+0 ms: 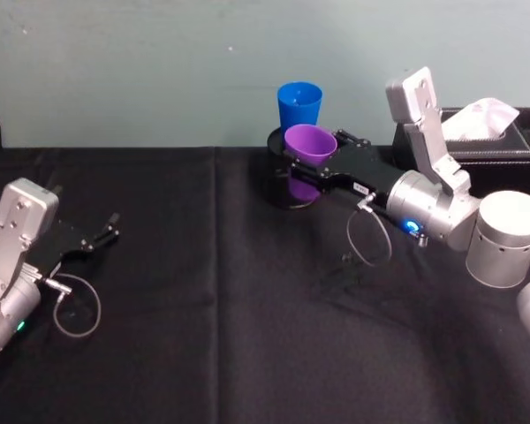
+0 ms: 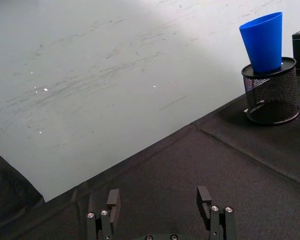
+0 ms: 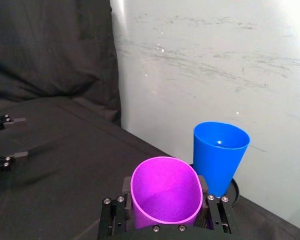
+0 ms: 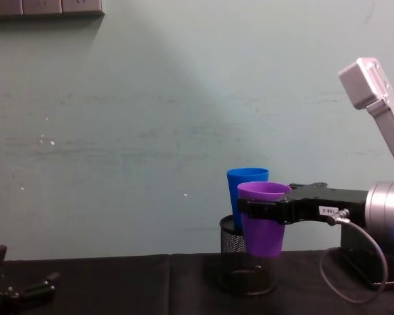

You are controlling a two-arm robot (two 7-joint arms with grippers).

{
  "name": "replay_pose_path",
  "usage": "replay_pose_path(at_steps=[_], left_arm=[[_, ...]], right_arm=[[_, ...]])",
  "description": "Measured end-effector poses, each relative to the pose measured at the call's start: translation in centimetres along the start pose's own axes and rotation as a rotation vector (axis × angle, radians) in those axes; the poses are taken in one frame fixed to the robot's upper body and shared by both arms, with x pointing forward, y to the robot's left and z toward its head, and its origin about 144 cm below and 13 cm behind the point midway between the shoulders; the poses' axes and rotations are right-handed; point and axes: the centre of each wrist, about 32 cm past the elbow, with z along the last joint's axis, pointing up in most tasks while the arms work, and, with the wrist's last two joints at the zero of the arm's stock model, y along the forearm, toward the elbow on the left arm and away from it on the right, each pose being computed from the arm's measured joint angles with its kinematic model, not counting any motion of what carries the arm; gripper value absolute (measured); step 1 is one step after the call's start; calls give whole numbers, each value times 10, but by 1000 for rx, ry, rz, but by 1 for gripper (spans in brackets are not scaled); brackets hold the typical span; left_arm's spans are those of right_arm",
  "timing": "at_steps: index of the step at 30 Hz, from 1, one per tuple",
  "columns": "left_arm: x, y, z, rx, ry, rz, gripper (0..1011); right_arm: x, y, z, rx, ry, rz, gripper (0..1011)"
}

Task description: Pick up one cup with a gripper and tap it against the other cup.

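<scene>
My right gripper (image 1: 313, 155) is shut on the purple cup (image 1: 308, 140), holding it upright above the table. In the chest view the purple cup (image 4: 262, 230) hangs from the right gripper (image 4: 261, 209) just in front of the blue cup (image 4: 245, 178). The blue cup (image 1: 299, 105) stands upright on a black wire-mesh holder (image 1: 281, 187). In the right wrist view the purple cup (image 3: 165, 187) sits between the fingers (image 3: 215, 210), with the blue cup (image 3: 220, 152) close behind. I cannot tell whether the cups touch. My left gripper (image 2: 159, 202) rests open at the table's left.
A black tissue box (image 1: 503, 146) with a white tissue stands at the back right, behind my right arm. The pale wall (image 1: 141, 62) runs right behind the black-clothed table (image 1: 230, 336). The mesh holder (image 2: 269, 95) stands near the back edge.
</scene>
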Motion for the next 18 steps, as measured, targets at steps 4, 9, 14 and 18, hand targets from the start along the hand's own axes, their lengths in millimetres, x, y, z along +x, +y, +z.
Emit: replay_pose_path(at_steps=[4, 9, 14, 18], left_arm=[[0, 0, 0, 0, 0, 0, 1000], [0, 0, 0, 0, 0, 0, 1000], [0, 0, 0, 0, 0, 0, 1000], [0, 0, 0, 0, 0, 0, 1000]], right_arm=[[3, 5, -1, 4, -4, -7, 734], [6, 9, -1, 7, -6, -8, 733], [9, 14, -1, 8, -7, -8, 733], [12, 17, 0, 8, -7, -11, 733]])
